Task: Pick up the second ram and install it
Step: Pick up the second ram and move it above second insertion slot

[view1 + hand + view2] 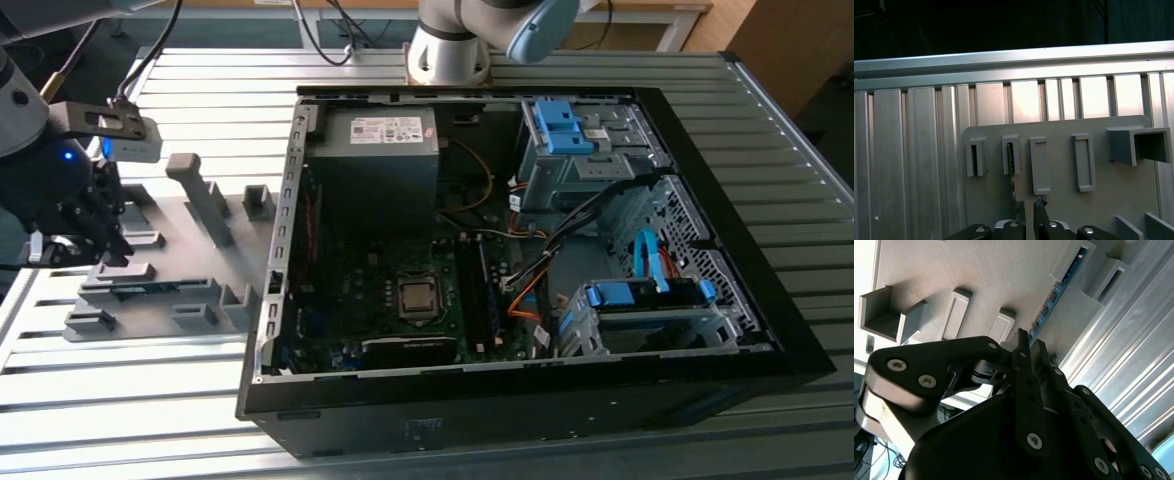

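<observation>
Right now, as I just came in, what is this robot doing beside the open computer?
One robot arm is working at the grey fixture tray, which lies to the exterior view's left of the open computer case. Its tool is low over the tray, right at the second ram, a thin stick standing on edge in the tray's slots. The ram sits in the tray and is not yet in the case.

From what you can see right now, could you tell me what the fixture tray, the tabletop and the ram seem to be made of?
The fixture tray looks like matte grey plastic, with a fine lined texture. The tabletop looks like bare aluminium: ribbed, bright glare. The second ram is a thin circuit board with small chips, likely fibreglass.
</observation>
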{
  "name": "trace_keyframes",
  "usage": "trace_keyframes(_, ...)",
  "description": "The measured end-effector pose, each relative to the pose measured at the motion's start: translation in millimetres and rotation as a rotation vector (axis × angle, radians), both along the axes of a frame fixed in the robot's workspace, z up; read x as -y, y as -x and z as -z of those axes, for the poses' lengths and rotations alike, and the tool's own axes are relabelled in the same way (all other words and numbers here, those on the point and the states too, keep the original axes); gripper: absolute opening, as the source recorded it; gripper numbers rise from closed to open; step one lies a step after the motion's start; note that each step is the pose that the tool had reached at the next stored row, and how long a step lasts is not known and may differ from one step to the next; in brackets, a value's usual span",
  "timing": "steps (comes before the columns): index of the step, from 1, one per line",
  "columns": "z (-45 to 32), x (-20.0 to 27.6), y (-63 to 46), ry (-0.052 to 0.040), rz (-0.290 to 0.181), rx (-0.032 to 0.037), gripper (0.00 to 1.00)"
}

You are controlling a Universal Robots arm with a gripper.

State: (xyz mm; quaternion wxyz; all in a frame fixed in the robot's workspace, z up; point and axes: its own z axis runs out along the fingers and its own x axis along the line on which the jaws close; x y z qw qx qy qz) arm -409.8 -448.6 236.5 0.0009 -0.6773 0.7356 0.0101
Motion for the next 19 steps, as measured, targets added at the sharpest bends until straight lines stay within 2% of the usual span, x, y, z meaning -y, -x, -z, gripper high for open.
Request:
trace_keyframes(1, 0.0, 0.0, 0.0, 0.0000, 0.000, 0.0000, 0.24)
trace_keyframes(3, 0.0, 0.0, 0.0, 0.0000, 0.000, 0.0000, 0.12)
trace_keyframes(19, 0.0, 0.0, 0.0, 0.0000, -0.003, 0.0000, 0.11)
